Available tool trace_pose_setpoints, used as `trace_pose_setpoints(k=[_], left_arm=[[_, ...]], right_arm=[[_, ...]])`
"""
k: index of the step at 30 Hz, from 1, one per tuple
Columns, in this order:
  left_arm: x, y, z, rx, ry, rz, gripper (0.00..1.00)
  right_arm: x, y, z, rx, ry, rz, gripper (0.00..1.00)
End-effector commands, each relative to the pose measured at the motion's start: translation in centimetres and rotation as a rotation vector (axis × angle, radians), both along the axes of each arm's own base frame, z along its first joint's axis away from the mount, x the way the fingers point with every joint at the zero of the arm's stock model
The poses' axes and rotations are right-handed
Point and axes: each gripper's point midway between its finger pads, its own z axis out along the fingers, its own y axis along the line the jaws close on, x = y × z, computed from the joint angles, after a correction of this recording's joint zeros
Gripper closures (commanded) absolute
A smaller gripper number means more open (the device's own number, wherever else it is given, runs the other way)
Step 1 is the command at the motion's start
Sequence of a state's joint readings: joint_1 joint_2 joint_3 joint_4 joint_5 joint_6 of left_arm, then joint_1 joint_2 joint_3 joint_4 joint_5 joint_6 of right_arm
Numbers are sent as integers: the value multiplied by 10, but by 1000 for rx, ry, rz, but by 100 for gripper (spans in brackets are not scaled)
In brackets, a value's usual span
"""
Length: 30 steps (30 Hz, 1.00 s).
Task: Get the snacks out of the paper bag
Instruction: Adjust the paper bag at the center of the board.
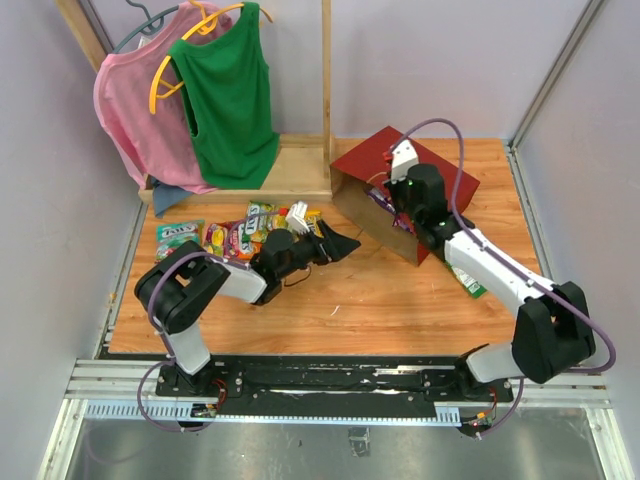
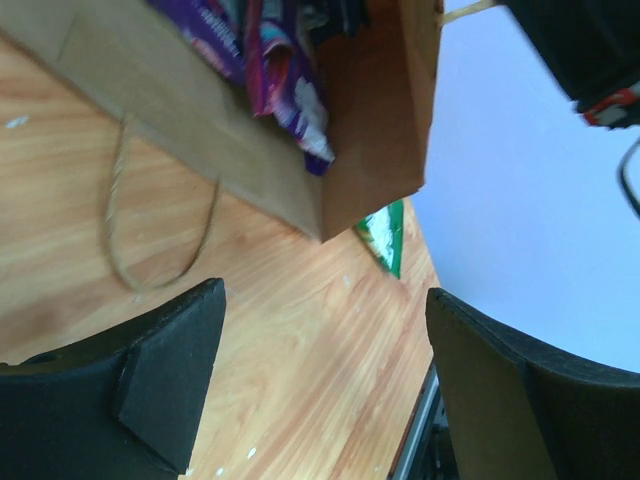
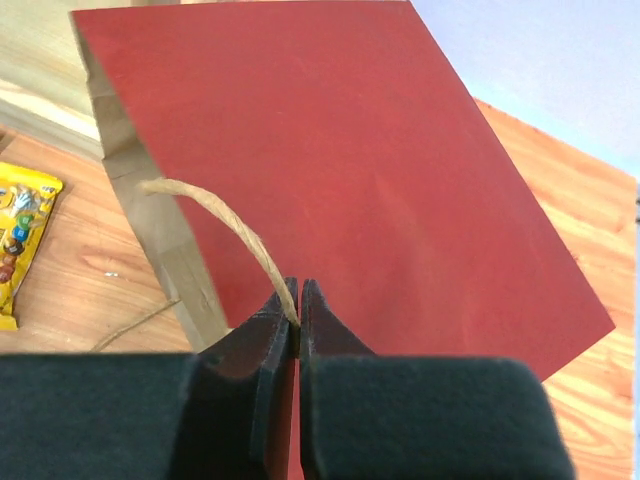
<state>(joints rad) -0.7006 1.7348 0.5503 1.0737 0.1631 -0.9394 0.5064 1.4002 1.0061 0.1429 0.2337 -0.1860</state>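
Note:
The red paper bag (image 1: 445, 170) lies on its side at the back right, its brown mouth facing left. Purple and blue snack packets (image 2: 285, 75) show inside the mouth. My right gripper (image 3: 300, 303) is shut on the bag's upper twisted paper handle (image 3: 225, 225), just above the red side (image 3: 350, 150). The other handle (image 2: 150, 235) lies as a loop on the table. My left gripper (image 2: 325, 390) is open and holds nothing, low over bare wood just left of the bag's mouth. A pile of snacks (image 1: 240, 235) lies at the left, outside the bag.
A green packet (image 1: 178, 235) lies at the far left of the pile, and another green packet (image 1: 470, 282) lies beside the right arm. A yellow packet (image 3: 20, 230) shows left of the bag. A wooden rack with a pink top and a green top (image 1: 230, 90) stands at the back left.

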Motion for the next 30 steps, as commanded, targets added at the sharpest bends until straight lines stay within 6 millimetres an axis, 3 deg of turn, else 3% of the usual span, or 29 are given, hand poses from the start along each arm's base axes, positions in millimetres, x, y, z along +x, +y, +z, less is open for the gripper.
trace_pose_setpoints(k=[1, 6, 12, 18, 24, 30], left_arm=[[17, -16, 19, 3, -72, -27, 15], [42, -35, 22, 33, -104, -22, 15], [66, -71, 7, 43, -90, -40, 25], [77, -106, -14, 136, -103, -48, 31], [84, -127, -36, 186, -131, -66, 31], [91, -147, -55, 205, -144, -126, 30]], right_arm=[[10, -9, 10, 241, 74, 12, 99], [17, -14, -4, 264, 171, 11, 99], [14, -10, -15, 278, 213, 30, 99], [11, -13, -17, 308, 224, 29, 99], [7, -18, -30, 326, 252, 12, 98], [6, -16, -27, 346, 254, 32, 98]])
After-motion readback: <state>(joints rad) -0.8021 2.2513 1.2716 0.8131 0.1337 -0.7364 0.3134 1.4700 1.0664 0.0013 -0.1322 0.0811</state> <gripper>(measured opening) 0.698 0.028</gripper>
